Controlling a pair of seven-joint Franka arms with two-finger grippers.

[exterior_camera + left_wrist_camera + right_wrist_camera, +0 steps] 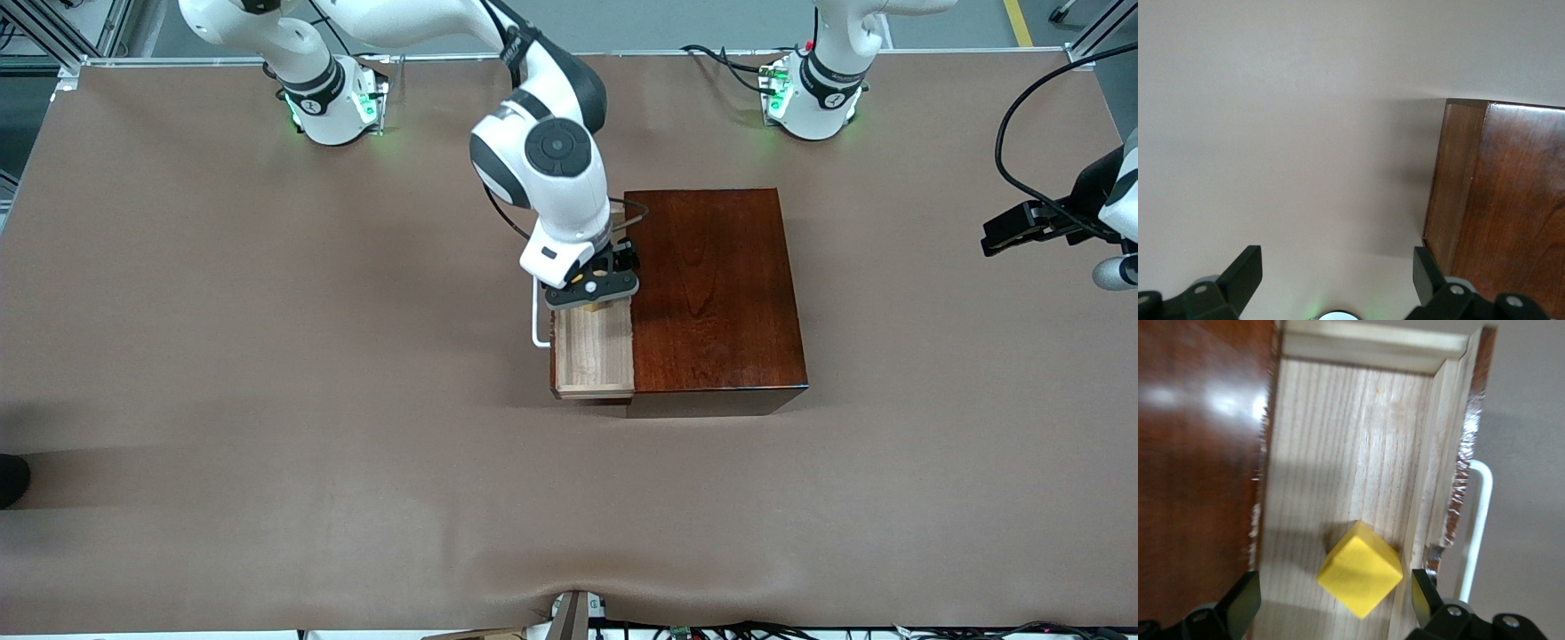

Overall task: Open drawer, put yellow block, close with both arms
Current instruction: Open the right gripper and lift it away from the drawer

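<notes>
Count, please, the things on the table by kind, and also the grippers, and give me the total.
Yellow block, lying in the open drawer: 1
Drawer, pulled out of the box: 1
Wooden box: 1
Grippers, right gripper open over the drawer, left gripper open beside the box: 2
Total: 5

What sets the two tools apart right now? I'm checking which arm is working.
The right tool hangs over the open drawer, directly above the yellow block; the left tool waits over bare table at the left arm's end, beside the wooden box. Both point nearly straight down. Both stand open, holding nothing.
</notes>
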